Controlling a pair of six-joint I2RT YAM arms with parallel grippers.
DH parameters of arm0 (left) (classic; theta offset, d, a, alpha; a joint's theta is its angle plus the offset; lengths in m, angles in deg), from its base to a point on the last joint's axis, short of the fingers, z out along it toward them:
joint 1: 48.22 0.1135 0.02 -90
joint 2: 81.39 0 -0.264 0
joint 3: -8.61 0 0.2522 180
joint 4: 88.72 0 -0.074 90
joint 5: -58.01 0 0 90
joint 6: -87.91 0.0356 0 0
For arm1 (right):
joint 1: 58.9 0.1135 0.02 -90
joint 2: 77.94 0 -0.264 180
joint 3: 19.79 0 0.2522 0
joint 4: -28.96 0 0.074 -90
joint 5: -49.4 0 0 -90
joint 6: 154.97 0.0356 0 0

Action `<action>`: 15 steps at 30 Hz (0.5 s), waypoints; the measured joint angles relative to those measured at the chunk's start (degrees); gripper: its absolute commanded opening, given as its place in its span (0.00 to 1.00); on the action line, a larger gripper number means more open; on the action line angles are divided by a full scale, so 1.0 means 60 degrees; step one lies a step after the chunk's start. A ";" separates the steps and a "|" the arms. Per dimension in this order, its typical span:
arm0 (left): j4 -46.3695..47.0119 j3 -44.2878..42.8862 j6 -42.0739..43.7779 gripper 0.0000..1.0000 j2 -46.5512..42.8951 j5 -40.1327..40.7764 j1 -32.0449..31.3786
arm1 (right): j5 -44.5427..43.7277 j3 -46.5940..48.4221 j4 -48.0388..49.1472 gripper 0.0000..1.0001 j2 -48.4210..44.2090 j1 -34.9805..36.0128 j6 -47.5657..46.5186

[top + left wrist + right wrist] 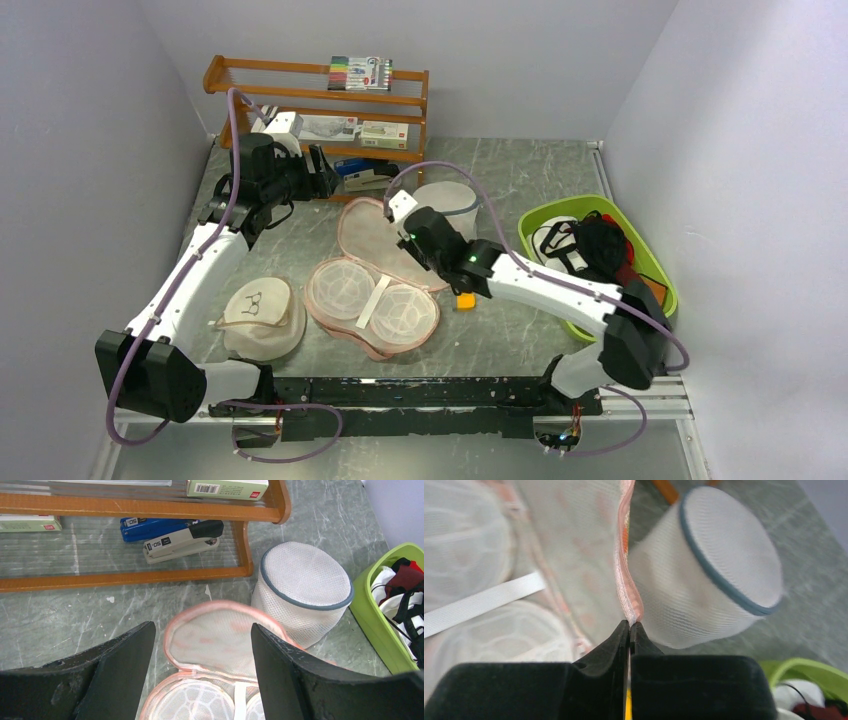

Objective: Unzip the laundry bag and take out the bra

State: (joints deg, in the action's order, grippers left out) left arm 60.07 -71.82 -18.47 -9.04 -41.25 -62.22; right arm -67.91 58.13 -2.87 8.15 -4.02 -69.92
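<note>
The laundry bag [370, 235] lies unzipped in the middle of the table, its pinkish lid folded back toward the shelf. The lower half [372, 305] shows two white mesh domes and a white strap; I cannot make out a bra. My right gripper [408, 228] is shut on the lid's pink rim [624, 575], with its fingertips [630, 625] pinched together on it. My left gripper [322, 172] is open and empty. It hangs above the table near the shelf, and the lid [215, 635] shows between its fingers [202, 627].
A white mesh cylinder [455, 198] with a grey-blue rim stands just right of the lid [305, 587]. A round cream bag [262, 310] lies at the left. A green bin [575, 205] of clothes is at the right. A wooden shelf [320, 95] with staplers is at the back.
</note>
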 measured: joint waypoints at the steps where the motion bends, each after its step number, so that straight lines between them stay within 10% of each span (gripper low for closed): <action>1: 0.0004 0.0000 0.0000 0.81 0.0000 -0.0004 0.0000 | 0.0514 -0.0204 0.0073 0.00 -0.0353 0.0018 0.0015; 15: 0.0004 0.0000 0.0000 0.81 0.0000 0.0000 0.0000 | 0.8907 -0.2630 0.1767 0.00 -0.0907 0.0066 0.1027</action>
State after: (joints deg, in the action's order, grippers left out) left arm 60.09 -71.82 -18.47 -9.04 -41.25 -62.22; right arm -14.47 42.35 7.73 2.70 -3.63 -63.76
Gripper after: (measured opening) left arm 0.811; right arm 0.009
